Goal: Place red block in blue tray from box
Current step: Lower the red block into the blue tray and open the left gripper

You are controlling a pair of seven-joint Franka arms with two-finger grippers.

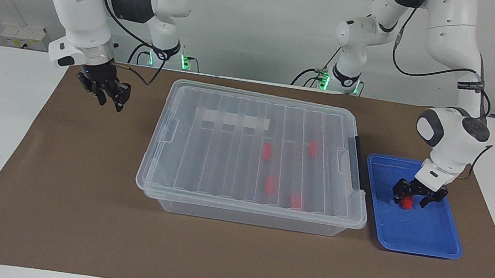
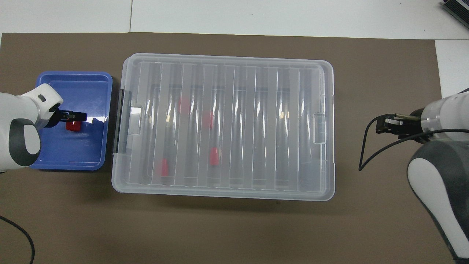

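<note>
The blue tray lies beside the box at the left arm's end of the table. One red block rests on the tray floor. My left gripper is open and low in the tray, one finger on each side of the block. In the overhead view the left gripper stands over the red block in the blue tray. The box, a clear bin, has its lid on, and several red blocks show through the lid. My right gripper hangs over the mat, clear of the box's end.
A brown mat covers the white table. The box's black latch faces the tray. A black cable hangs from the right gripper beside the box.
</note>
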